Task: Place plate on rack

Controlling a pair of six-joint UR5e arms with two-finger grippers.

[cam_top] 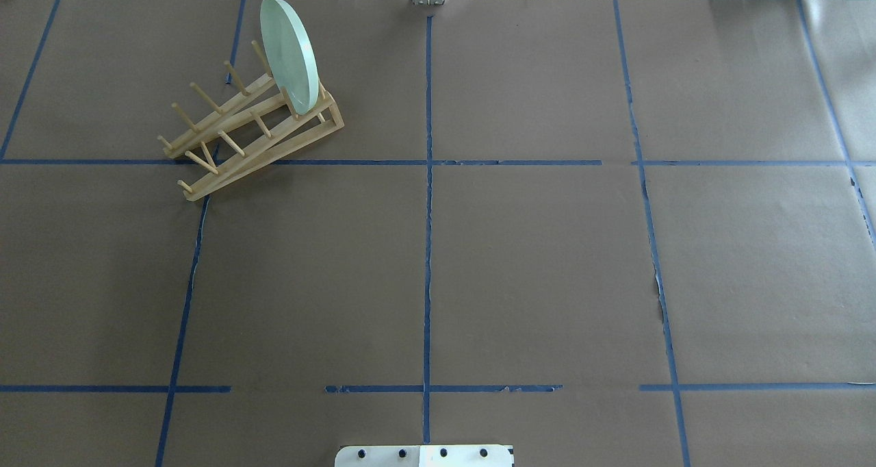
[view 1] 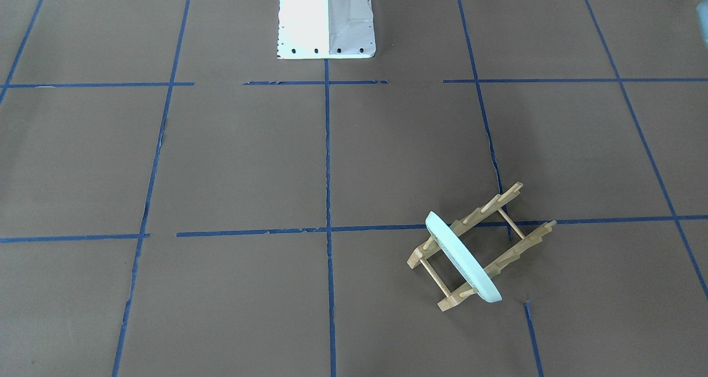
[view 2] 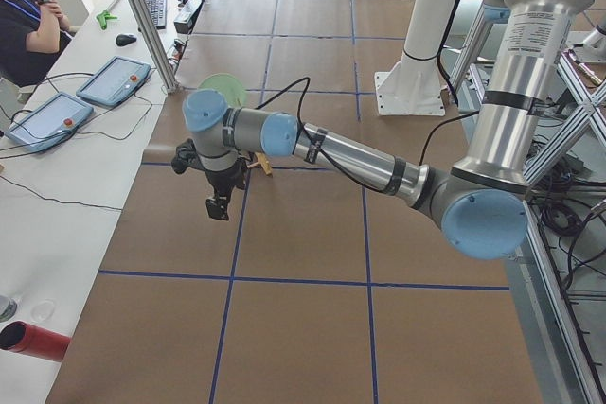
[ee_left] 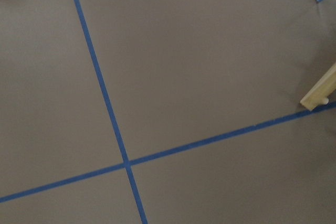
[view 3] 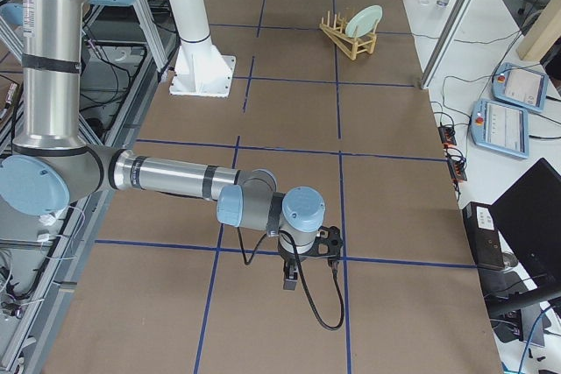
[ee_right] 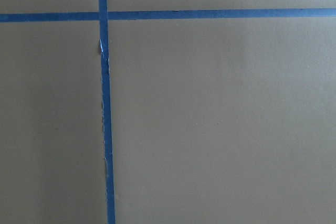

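Observation:
The pale mint-green plate [cam_top: 291,53] stands on edge between the pegs at one end of the light-wood rack [cam_top: 253,131], at the table's far left in the overhead view. The plate [view 1: 462,258] and the rack [view 1: 520,244] also show in the front-facing view. My left gripper [view 2: 219,206] shows only in the exterior left view, above the table close to the rack, with nothing seen in it; I cannot tell if it is open or shut. My right gripper [view 3: 290,282] shows only in the exterior right view, far from the rack [view 3: 346,41]; I cannot tell its state. One rack rail end [ee_left: 317,95] shows in the left wrist view.
The brown table is gridded with blue tape [cam_top: 428,179]. The white robot base [view 1: 326,20] stands at the near middle edge. Beyond the far edge are an aluminium post [view 2: 142,16], control tablets [view 2: 114,80], a red cylinder [view 2: 33,340] and a seated operator [view 2: 24,26].

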